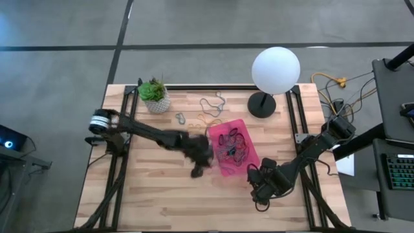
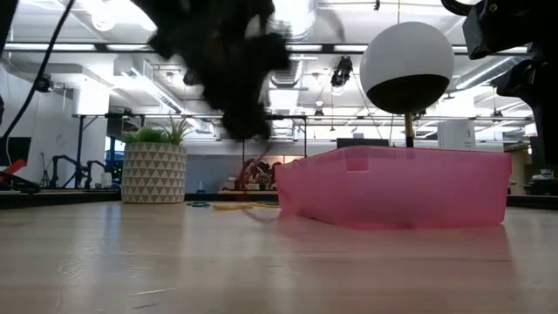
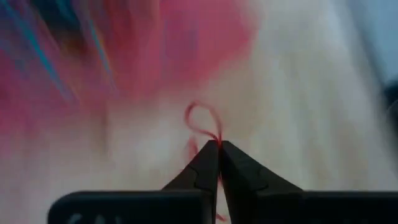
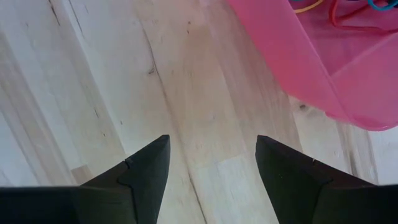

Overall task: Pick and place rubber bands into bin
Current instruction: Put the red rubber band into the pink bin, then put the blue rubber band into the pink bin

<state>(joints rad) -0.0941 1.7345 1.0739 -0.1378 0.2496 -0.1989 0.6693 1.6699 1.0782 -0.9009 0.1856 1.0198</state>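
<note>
Beside the bin (image 1: 253,154), left gripper (image 3: 217,144) pinches a red rubber band (image 3: 202,118) – loop sticks out past the tips. Right gripper (image 4: 211,158) partly open, empty, nr the bin's other side.

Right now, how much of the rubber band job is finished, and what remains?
Done: several rubber bands already lie in the pink bin. In hand: the left gripper, beside the bin, is shut on a red band. The right gripper waits open near the bin's corner. Left: loose bands on the table between the plant pot and the lamp.
</note>
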